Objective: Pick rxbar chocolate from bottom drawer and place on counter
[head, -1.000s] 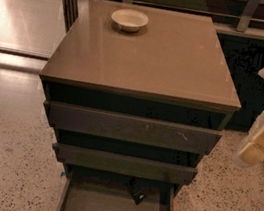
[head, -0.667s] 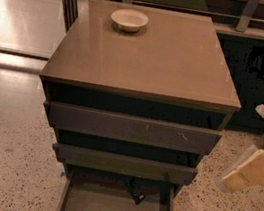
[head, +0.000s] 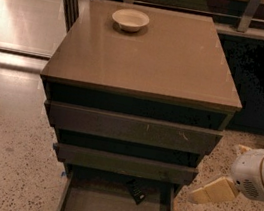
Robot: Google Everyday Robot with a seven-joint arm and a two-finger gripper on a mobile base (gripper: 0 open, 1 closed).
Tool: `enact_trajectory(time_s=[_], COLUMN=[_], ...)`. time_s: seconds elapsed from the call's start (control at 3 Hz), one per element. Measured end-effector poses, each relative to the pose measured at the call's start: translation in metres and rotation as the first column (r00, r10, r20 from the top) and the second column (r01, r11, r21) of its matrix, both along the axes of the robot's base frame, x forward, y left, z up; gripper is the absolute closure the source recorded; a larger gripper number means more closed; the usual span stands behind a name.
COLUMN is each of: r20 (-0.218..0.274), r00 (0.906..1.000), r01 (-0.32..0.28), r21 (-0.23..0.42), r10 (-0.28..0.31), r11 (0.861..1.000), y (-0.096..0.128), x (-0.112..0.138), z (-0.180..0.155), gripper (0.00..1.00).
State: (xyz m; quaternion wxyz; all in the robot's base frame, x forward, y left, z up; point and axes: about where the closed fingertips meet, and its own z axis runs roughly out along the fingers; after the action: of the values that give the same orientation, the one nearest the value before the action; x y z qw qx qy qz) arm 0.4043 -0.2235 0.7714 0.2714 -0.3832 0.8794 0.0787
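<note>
Black-wrapped, the single rxbar chocolate (head: 136,190) lies on the grey floor at the back of the open bottom drawer (head: 103,208), just below the front of the drawer above, its long axis running diagonally from rear-left to front-right in the view. One gripper (head: 211,191) hangs outside the cabinet, near the drawer's right wall, so the bar lies to its left and slightly lower, beyond that wall (the gripper is open). Counted: one bar, three drawers, one counter (head: 150,60) and one bowl (head: 130,19) near its far edge.
</note>
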Motion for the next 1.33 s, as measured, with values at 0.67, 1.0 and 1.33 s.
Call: enact_trajectory(time_s=[0.67, 1.0, 1.33], r20=[0.068, 0.025, -0.056], r00=[0.9973, 0.9930, 0.9803], r01=[0.027, 0.114, 0.195], r21=[-0.009, 0.062, 0.111], r10=[-0.026, -0.116, -0.189], r11=[1.000, 0.992, 0.975], y=[0.000, 0.013, 0.038], x=[0.005, -0.026, -0.055], z=[0.007, -0.042, -0.118], gripper=[0.00, 0.00, 0.00])
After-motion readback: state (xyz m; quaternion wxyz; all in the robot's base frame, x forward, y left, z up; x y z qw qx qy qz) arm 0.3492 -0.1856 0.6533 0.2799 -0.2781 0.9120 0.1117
